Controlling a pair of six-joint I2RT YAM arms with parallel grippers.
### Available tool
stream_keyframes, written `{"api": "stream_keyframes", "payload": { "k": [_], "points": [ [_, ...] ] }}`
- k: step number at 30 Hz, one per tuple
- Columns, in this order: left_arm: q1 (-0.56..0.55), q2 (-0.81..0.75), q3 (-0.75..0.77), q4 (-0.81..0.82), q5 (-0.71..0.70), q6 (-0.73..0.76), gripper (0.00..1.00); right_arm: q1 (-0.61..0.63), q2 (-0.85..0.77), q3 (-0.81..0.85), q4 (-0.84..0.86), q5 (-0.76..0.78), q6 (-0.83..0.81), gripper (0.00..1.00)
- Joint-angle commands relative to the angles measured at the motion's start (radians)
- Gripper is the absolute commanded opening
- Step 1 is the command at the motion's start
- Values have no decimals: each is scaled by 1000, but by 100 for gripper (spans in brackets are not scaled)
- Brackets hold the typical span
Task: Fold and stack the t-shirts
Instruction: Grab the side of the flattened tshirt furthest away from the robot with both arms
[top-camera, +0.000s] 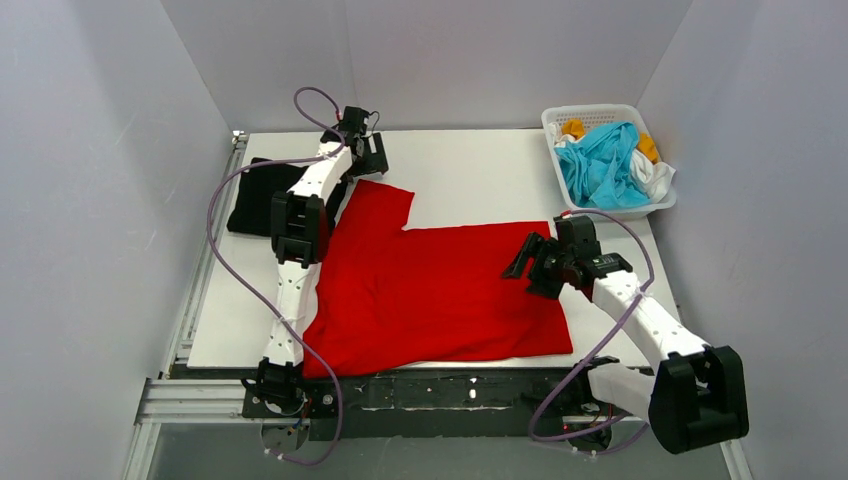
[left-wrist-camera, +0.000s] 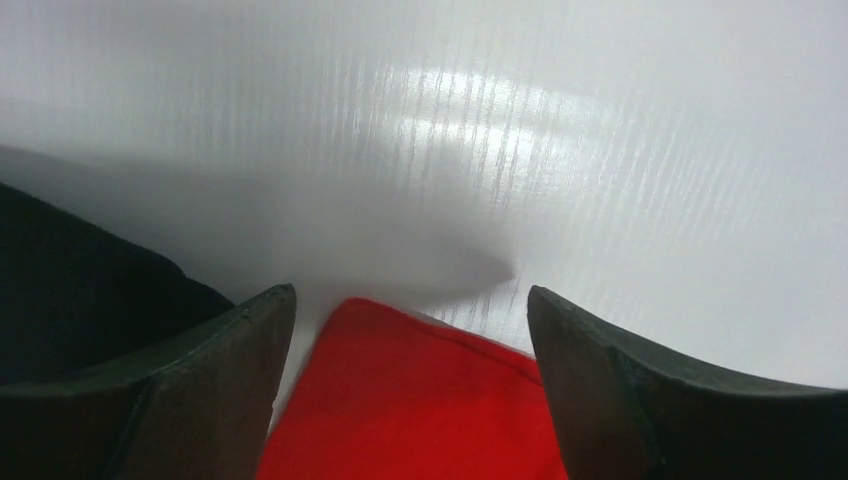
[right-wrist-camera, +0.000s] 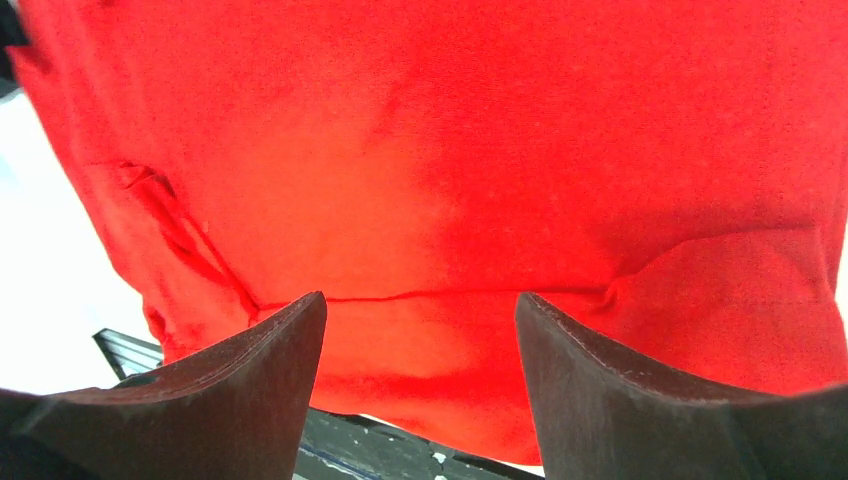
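A bright red t-shirt (top-camera: 430, 285) lay spread across the middle of the white counter (top-camera: 470, 170). Its broad body ran left to right along the near edge, and one narrower flap reached away toward the far left. The left tool (left-wrist-camera: 411, 296) hung over the tip of that flap with its jaws wide and nothing gripped. In the left wrist view, the rounded red corner sat just below and between the two fingers, pointing up into the gap, with bare counter beyond it.

The right tool (right-wrist-camera: 420, 300), also spread wide and empty, hovered above the shirt's right-hand edge. In the right wrist view, a hem seam ran crosswise just ahead of its fingertips.

Any fold of the far flap appeared to depend on that corner, and the left arm was plainly the nearer of the two; the right arm was well apart from it, across the width of the cloth.

A folded black t-shirt (top-camera: 255, 205) rested just beside the left arm at the counter's left edge. A cyan t-shirt (top-camera: 605, 165) and other crumpled shirts waited in the white basket (top-camera: 560, 118) at the far right corner.
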Motion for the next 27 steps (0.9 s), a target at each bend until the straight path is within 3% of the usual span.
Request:
{"api": "stream_keyframes", "payload": {
  "k": [1, 4, 13, 21, 27],
  "points": [
    [7, 32, -53, -74, 31, -22, 79, -6, -77, 17, 16, -43, -13, 78],
    [1, -16, -139, -56, 66, -14, 66, -5, -101, 32, -16, 8, -15, 78],
    [-63, -147, -298, -103, -18, 185, 62, -7, -74, 84, -71, 113, -57, 78],
    [-65, -37, -136, -212, -49, 149, 34, -7, -52, 108, -67, 136, -66, 78],
    [-65, -62, -120, -221, -100, 167, 2, -8, 46, 276, -181, 347, -83, 78]
  ]
}}
